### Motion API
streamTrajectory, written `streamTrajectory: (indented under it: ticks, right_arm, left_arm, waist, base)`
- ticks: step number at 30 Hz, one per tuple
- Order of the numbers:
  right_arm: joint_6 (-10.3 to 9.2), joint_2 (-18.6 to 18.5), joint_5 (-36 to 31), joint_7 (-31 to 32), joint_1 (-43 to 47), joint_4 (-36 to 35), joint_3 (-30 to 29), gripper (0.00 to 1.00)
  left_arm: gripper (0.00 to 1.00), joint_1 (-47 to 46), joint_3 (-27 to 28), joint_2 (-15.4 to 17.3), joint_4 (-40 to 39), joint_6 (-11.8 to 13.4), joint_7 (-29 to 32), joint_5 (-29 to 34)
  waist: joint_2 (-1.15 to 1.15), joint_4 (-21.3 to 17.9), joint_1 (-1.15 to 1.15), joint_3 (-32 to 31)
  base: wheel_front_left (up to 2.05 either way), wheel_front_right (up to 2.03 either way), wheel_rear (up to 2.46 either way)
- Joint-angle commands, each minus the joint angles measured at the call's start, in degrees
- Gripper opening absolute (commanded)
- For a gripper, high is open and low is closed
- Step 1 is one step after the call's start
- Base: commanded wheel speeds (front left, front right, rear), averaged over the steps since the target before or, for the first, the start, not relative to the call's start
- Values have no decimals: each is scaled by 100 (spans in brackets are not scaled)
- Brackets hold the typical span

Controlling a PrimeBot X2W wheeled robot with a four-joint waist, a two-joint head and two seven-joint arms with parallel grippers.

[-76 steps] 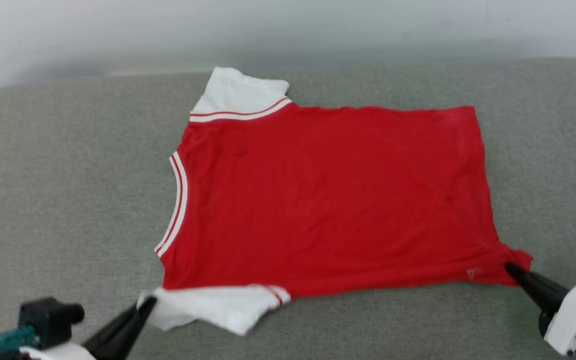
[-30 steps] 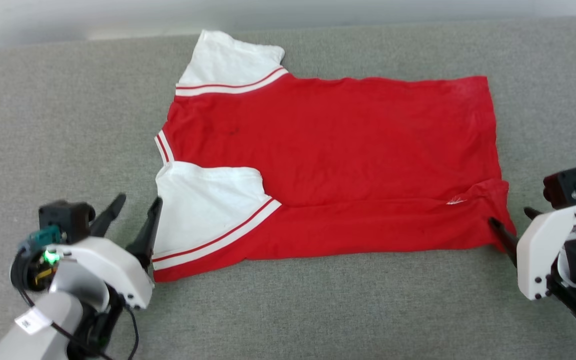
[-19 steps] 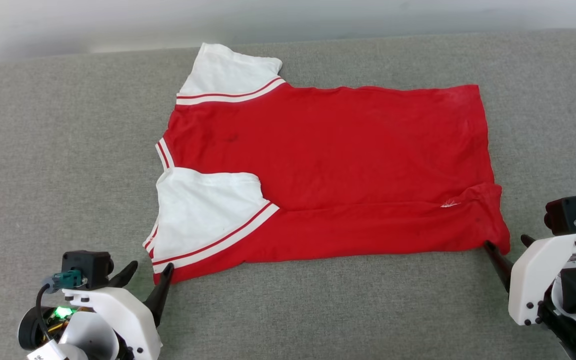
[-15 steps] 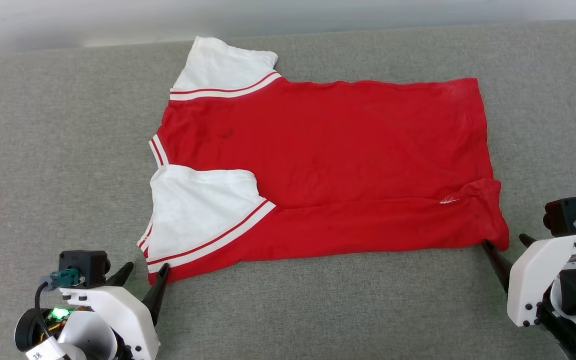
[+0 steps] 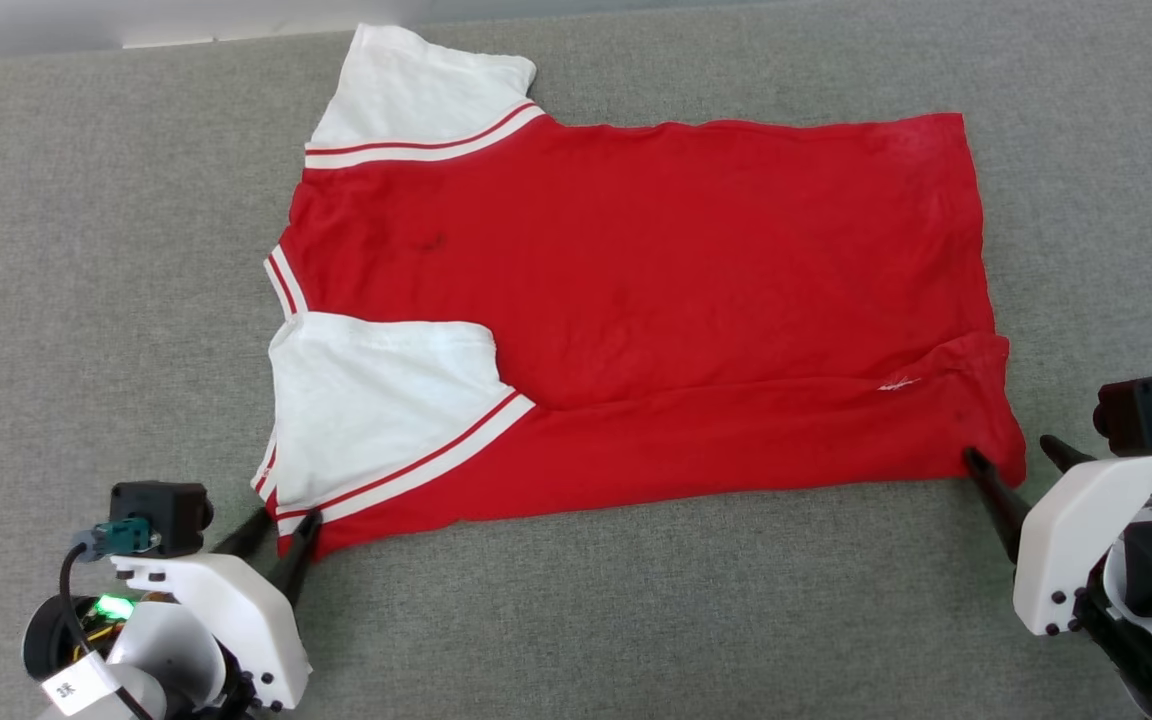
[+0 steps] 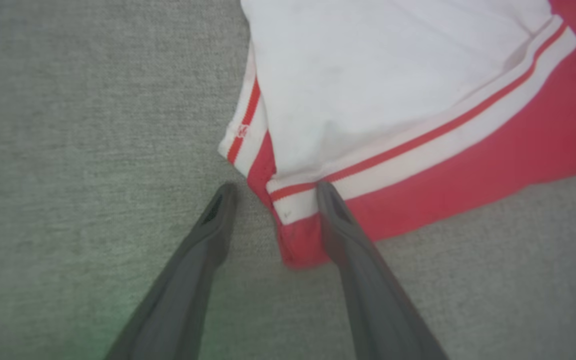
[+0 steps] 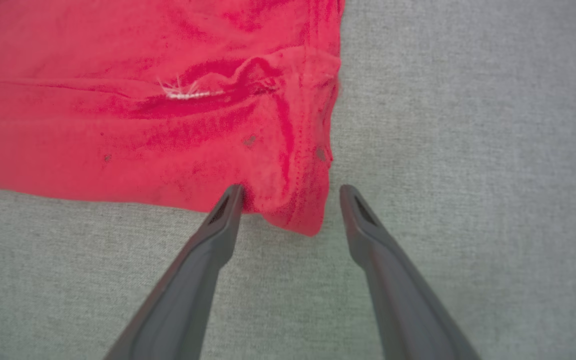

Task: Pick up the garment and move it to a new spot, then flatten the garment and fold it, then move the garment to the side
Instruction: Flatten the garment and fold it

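The garment (image 5: 636, 270) lies spread plain red face up on the grey padded surface (image 5: 86, 250), collar to the left. Its near strip is folded over the body, so one white sleeve (image 5: 376, 400) rests on top; the other sleeve (image 5: 416, 90) lies at the far left. My left gripper (image 5: 283, 520) is open at the near left corner, and in the left wrist view that striped corner (image 6: 293, 215) sits between the fingers of the left gripper (image 6: 275, 190). My right gripper (image 5: 1009, 450) is open at the near right hem corner (image 7: 298, 200), which its fingers straddle in the right wrist view (image 7: 292, 190).
Grey fabric runs wide on every side of the garment but the far one. The surface's far edge (image 5: 166, 40) shows at the top left against a pale background. Nothing else stands on it.
The near edge with its sleeve has been folded over the body and let go. Both grippers came back to the new near corners; the left fingers have narrowed a little. The camera has tilted down.
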Motion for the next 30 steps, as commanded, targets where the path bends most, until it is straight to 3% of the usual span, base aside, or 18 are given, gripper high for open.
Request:
streamTrajectory:
  ticks: [1, 13, 22, 30]
  right_arm:
    - [-3, -37, -44, -35, -84, -19, -12, 100]
    - [-2, -163, -265, 55, -203, 395, -104, 100]
    - [-2, -53, -597, 153, -359, 878, -224, 100]
    - [2, 57, -490, 305, -340, 1340, -41, 100]
  left_arm:
    - [0, 272, -325, -154, 341, -45, 327, -79]
    - [0, -160, 38, -220, -260, -134, -582, 192]
    - [0, -197, 88, -61, -999, -22, -711, 398]
    - [0, -243, 37, -52, -1140, -34, -712, 442]
  waist:
    - [0, 17, 1, -6]
    - [0, 267, 1, -252]
    - [0, 469, 1, -99]
    - [0, 584, 1, 96]
  base:
    - [0, 0, 0]
    - [0, 0, 0]
    - [0, 0, 0]
    - [0, 0, 0]
